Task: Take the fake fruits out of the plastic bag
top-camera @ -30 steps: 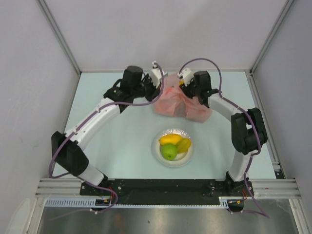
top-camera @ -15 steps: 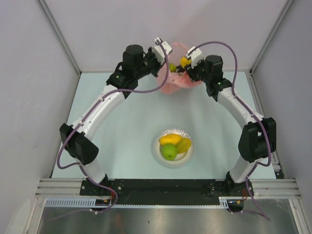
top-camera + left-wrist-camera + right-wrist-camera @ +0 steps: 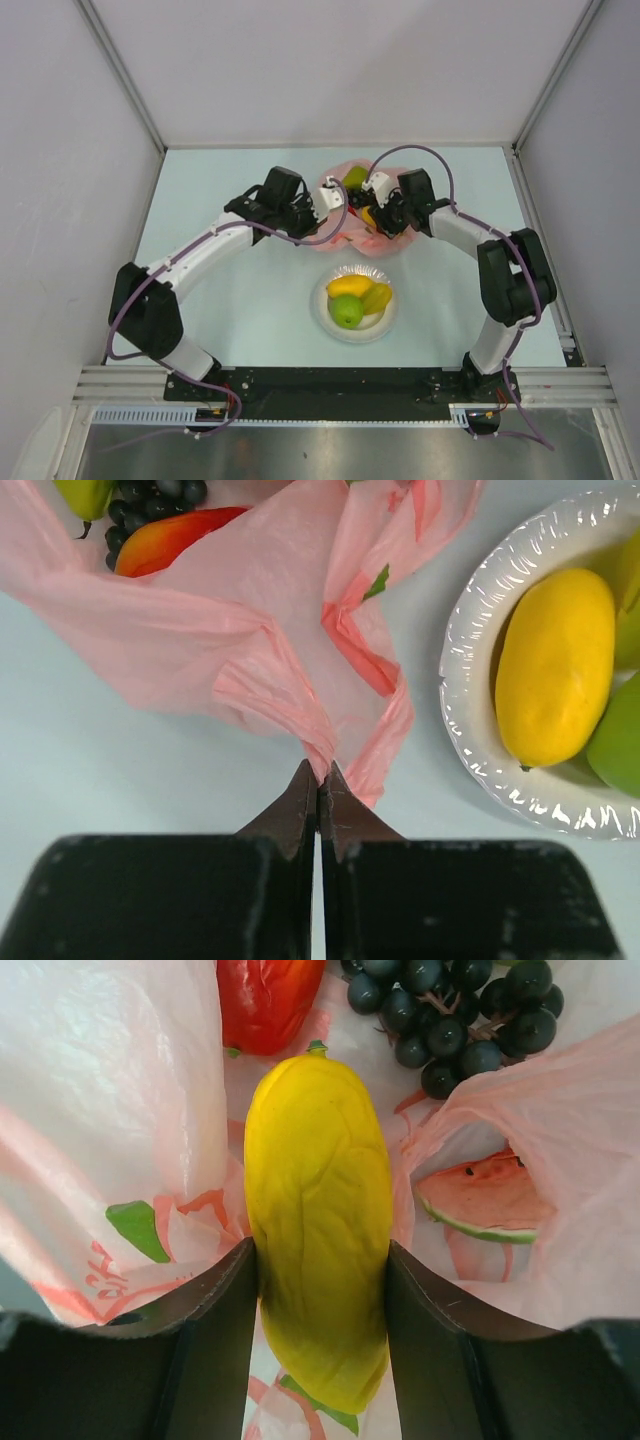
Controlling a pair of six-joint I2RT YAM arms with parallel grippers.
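Observation:
The pink plastic bag (image 3: 350, 228) lies open on the table behind the white plate (image 3: 322, 310). My left gripper (image 3: 326, 200) is shut on a bunched edge of the bag (image 3: 250, 610), seen at its tips (image 3: 320, 776). My right gripper (image 3: 371, 212) reaches into the bag and is shut on a yellow oblong fruit (image 3: 318, 1210), with its jaws on both sides (image 3: 320, 1252). Inside the bag (image 3: 110, 1110) lie a dark grape bunch (image 3: 450, 1010), a red fruit (image 3: 265, 1000) and a watermelon slice (image 3: 480, 1200). A yellow-green fruit (image 3: 355, 178) lies at the bag's far side.
The plate (image 3: 470, 680) holds a yellow fruit (image 3: 347, 286), an orange-yellow one (image 3: 377, 297) and a green apple (image 3: 347, 313). It sits just in front of the bag. Grey walls and metal rails bound the table on three sides.
Both arms raised the bag toward the back wall, then brought it down and nearer to the plate. The bag now lies open with the right gripper inside it on the yellow fruit.

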